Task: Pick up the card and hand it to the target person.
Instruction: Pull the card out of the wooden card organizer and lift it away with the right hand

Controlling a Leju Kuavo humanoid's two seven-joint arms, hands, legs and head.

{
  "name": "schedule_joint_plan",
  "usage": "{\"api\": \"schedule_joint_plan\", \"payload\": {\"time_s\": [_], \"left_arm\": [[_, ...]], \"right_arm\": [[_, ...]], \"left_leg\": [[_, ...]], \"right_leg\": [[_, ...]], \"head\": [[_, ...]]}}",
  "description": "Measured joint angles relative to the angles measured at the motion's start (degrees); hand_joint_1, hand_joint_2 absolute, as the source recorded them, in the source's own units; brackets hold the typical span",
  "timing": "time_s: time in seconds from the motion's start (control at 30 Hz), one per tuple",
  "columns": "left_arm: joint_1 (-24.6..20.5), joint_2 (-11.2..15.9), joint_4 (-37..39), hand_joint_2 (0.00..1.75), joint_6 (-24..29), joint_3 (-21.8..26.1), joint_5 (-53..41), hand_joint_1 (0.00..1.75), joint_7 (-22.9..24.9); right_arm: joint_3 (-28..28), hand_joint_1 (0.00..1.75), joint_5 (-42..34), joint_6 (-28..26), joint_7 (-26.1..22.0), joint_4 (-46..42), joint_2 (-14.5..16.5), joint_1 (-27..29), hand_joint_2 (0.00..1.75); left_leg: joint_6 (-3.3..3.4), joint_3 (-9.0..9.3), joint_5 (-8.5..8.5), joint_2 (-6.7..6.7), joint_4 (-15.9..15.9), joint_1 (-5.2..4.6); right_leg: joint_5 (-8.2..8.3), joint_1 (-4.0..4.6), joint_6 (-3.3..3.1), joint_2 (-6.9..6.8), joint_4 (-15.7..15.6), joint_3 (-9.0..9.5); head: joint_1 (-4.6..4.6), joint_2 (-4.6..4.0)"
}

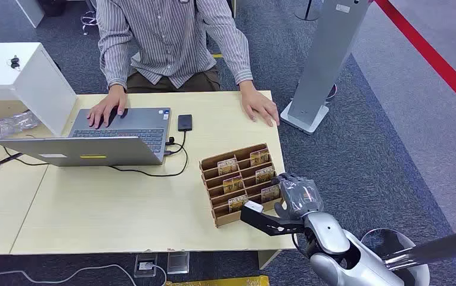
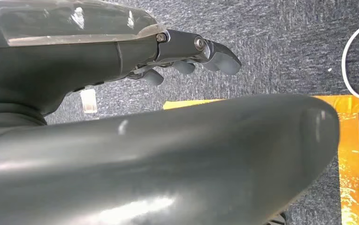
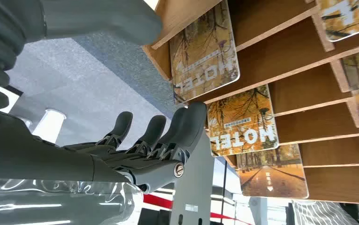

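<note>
A wooden card rack (image 1: 216, 190) stands near the table's right front edge, with several autumn-print hotel cards in its slots. My right hand (image 1: 297, 196) hovers at the rack's right side, open and holding nothing, close to the nearest card (image 1: 270, 193). In the right wrist view its dark fingers (image 3: 158, 138) reach toward the cards (image 3: 243, 122), the thumb (image 3: 97, 18) spread well away from them. The person in a striped shirt (image 1: 171, 36) sits at the far side of the table. My left hand (image 2: 191, 58) hangs over the carpet, holding nothing.
An open laptop (image 1: 118, 134) with the person's hand on it, a black phone (image 1: 185, 123) and a cable lie on the table (image 1: 106, 208). A white box (image 1: 19, 77) stands far left. A grey pillar (image 1: 326, 59) rises right of the table.
</note>
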Motion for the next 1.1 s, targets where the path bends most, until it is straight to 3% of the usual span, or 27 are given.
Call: {"api": "schedule_joint_plan", "payload": {"time_s": [0.4,0.53,0.8,1.1], "left_arm": [[0.0,0.0,0.0,0.0,0.02,0.01,0.09,0.0,-0.01],[0.0,0.0,0.0,0.0,0.02,0.0,0.09,0.0,-0.05],[0.0,0.0,0.0,0.0,0.0,-0.01,0.08,0.0,-0.2],[0.0,0.0,0.0,0.0,-0.07,-0.01,0.07,0.0,-0.22]], "right_arm": [[0.32,0.78,-1.02,0.07,-0.63,0.0,0.76,0.02,1.75],[0.52,0.89,-1.09,0.08,-0.7,0.0,0.86,0.06,1.75],[0.8,1.35,-1.09,0.17,-0.74,0.0,0.9,0.09,1.75],[0.92,1.34,-0.96,0.19,-0.61,-0.2,0.9,0.08,1.75]], "left_leg": [[0.0,0.01,0.0,0.0,0.0,0.0],[0.0,0.01,0.0,0.0,0.0,0.0],[0.0,0.01,0.0,0.0,0.0,0.0],[0.0,0.02,0.0,0.0,0.0,0.0]], "right_leg": [[0.0,0.0,0.0,0.0,0.0,0.0],[0.0,0.0,0.0,0.0,0.0,0.0],[0.0,0.0,0.0,0.0,0.0,0.0],[0.0,0.0,0.0,0.0,0.0,0.0]], "head": [[0.0,0.0],[-0.01,0.01],[0.01,0.0],[-0.01,0.0]]}}
